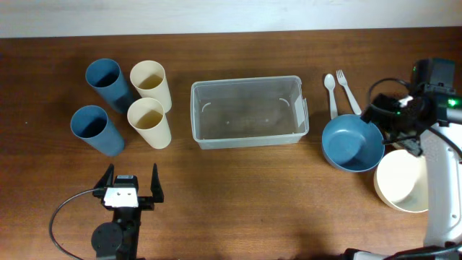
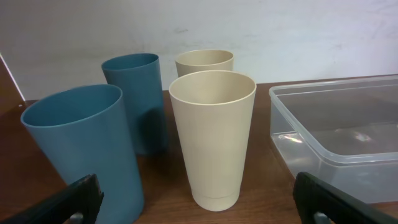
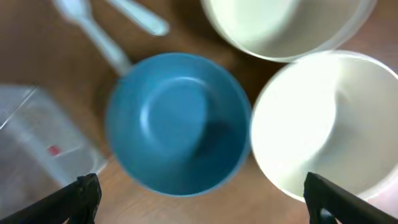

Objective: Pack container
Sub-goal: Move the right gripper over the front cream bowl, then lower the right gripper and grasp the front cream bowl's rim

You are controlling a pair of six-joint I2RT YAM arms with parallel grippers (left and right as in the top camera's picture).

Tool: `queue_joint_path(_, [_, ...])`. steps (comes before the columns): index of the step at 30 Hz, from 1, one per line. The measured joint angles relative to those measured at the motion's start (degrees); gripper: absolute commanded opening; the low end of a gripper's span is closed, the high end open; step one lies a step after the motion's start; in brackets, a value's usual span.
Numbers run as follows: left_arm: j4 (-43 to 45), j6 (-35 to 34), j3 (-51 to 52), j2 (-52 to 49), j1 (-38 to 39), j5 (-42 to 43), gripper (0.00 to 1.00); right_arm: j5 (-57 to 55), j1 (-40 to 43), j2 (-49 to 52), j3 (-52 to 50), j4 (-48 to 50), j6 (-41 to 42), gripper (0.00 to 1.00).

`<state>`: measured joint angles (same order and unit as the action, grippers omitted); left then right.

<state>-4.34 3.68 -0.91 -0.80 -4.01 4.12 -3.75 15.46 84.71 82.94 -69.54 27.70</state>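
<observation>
The container (image 1: 245,115) is a clear plastic bin, rectangular with rounded corners and a raised rim, and the brown wood of the desk (image 1: 238,188) shows through its floor. It sits upright with its open top facing up and nothing inside. Its long axis runs side to side across the desk, parallel to the far edge, with its short ends facing the cups and the bowls. It stands about mid-desk, slightly toward the far side.

To its left are two blue cups (image 1: 105,79) and two cream cups (image 1: 149,81), all upright in a tight cluster, apart from the bin. To its right lie a white spoon (image 1: 330,90) and fork (image 1: 348,90), with a blue bowl (image 1: 351,143) just beside the bin's near right corner and a cream bowl (image 1: 401,180) touching the blue one.

The left gripper (image 1: 132,177) hangs near the front edge facing the cups, fingers spread wide and holding nothing. The right gripper (image 3: 205,198) hovers over the blue bowl, likewise spread wide and empty.
</observation>
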Motion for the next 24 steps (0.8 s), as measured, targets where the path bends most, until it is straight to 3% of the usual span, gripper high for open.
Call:
queue_joint_path(12, [0.0,0.0,0.0,0.0,0.0,0.0,1.00,-5.9,10.3,0.0,-0.3,-8.0,14.9,0.99])
queue_joint_path(24, [0.0,0.0,0.0,0.0,0.0,0.0,1.00,-6.0,22.4,0.2,-13.6,0.8,18.8,0.99])
